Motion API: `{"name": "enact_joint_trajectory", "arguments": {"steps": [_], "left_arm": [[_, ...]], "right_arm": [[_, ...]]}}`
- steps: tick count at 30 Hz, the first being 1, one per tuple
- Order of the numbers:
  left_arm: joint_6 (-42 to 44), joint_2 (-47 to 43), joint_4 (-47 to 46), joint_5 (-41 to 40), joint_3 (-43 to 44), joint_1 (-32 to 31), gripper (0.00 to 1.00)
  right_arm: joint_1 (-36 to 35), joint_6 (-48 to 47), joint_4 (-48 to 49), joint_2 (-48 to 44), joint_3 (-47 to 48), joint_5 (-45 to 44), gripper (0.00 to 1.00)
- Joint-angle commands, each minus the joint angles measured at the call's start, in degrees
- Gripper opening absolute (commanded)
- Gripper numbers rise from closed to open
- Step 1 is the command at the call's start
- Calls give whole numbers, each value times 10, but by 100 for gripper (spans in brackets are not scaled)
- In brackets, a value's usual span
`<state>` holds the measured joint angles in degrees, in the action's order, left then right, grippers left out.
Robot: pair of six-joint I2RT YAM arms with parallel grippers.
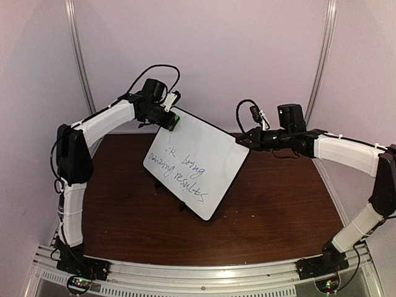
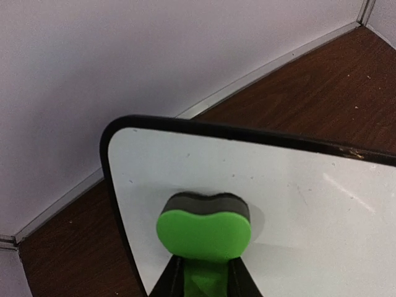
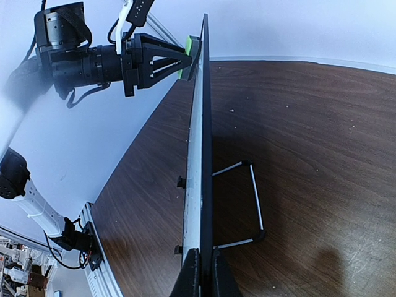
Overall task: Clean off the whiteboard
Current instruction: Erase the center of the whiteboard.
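Note:
The whiteboard [image 1: 198, 162] stands tilted on the brown table, with dark handwritten lines across its middle and lower part. My left gripper [image 1: 168, 117] is shut on the green eraser [image 2: 204, 226] and presses its dark felt face against the board's upper left corner [image 2: 185, 161], above the writing. My right gripper [image 1: 242, 140] is shut on the board's right edge [image 3: 201, 185] and holds it upright. In the right wrist view the board shows edge-on, with the eraser [image 3: 193, 54] against its far end.
The board's wire stand [image 3: 250, 204] rests on the table behind it. White walls close the back and sides. The metal rail with both arm bases [image 1: 198, 272] runs along the near edge.

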<state>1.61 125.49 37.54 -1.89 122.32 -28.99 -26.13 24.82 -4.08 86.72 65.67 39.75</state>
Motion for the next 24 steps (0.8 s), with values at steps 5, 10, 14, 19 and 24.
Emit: {"name": "enact_joint_trajectory", "arguments": {"steps": [5,10,14,19,24], "left_arm": [[-7,-26,24,-18,-122,-6,8],[-12,-59,13,-20,-191,-7,8],[-11,-78,-2,-10,-223,-7,7],[-14,-105,-17,19,-260,-14,7],[-14,-125,-40,19,-326,-20,7]], "right_arm": [[-25,-61,24,-6,15,58,0],[-25,-61,24,-5,16,59,0],[-25,-61,24,-5,16,59,0],[-25,-63,21,-12,16,56,0],[-25,-62,22,-11,15,56,0]]}}
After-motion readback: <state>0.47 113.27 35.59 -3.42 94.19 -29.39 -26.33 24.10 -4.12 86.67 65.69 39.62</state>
